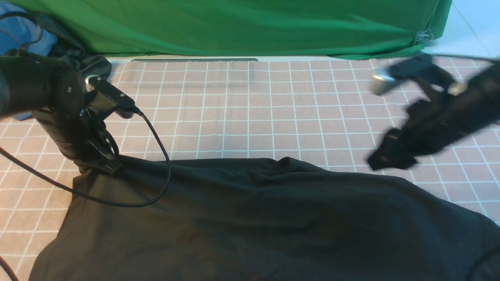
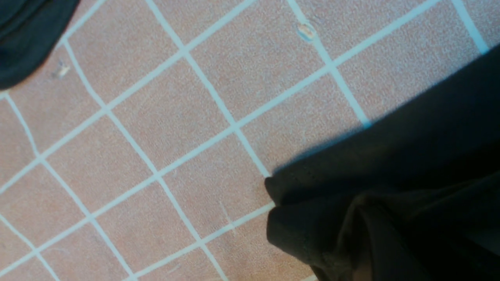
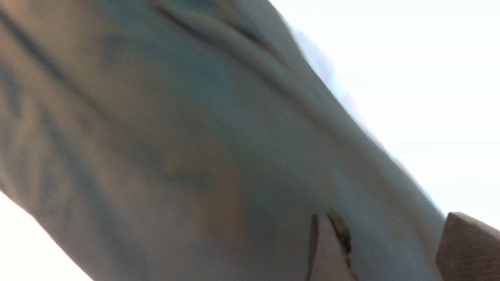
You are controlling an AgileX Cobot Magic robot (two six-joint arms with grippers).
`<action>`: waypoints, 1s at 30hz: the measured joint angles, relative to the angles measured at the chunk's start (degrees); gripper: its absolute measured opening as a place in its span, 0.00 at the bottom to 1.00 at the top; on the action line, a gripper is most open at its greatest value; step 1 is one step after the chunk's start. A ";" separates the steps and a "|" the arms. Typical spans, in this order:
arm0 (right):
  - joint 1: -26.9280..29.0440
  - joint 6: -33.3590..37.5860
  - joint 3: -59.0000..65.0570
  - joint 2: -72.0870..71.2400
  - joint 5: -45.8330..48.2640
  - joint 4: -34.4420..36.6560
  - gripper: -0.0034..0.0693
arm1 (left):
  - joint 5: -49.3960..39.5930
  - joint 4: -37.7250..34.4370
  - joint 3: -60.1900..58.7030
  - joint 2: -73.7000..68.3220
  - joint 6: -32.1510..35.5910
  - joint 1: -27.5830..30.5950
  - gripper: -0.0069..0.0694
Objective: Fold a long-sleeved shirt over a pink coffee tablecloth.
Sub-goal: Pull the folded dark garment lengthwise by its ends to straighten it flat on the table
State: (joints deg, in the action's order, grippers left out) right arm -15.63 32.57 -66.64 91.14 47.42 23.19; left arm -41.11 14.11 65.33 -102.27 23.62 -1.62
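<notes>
Long-sleeved shirt lies spread on the near part of the pink coffee tablecloth, its far-left corner pinched in the closed left gripper. Right gripper hangs blurred above bare cloth beyond the far-right edge, carrying nothing; jaws part open. Step judged: securing corners for a fold; next, the right needs its own corner gripped before any lift.

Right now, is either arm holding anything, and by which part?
The left tool pinches the long-sleeved shirt by its far left corner; the blurred right tool seems empty.
</notes>
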 joint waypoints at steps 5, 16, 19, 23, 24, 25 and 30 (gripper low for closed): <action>-5.69 2.62 -7.88 7.90 0.17 -0.98 0.64 | -0.94 0.62 0.00 0.00 -1.02 0.00 0.13; -12.11 5.16 -14.37 19.58 0.11 -8.52 0.64 | -2.33 1.10 0.00 0.00 -2.50 0.00 0.13; -12.23 5.12 -14.47 20.94 -1.14 -11.10 0.64 | -2.34 1.10 0.00 0.00 -2.50 0.00 0.13; -12.18 5.09 -14.68 22.12 -3.01 -12.15 0.64 | -2.34 1.17 0.00 0.00 -2.50 0.00 0.13; -12.18 5.09 -14.70 22.25 -3.33 -12.21 0.64 | -2.34 1.17 0.00 0.00 -2.50 0.00 0.13; -12.18 5.09 -14.70 22.64 -3.65 -12.26 0.64 | -2.34 1.06 0.00 0.00 -2.50 0.00 0.13; -12.18 5.09 -14.70 22.91 -2.54 -12.44 0.50 | -2.34 1.06 0.00 0.00 -2.50 0.00 0.13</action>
State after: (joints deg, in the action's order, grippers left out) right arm -27.81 37.67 -81.34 114.05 44.89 10.75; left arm -43.45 15.17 65.33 -102.27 21.13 -1.62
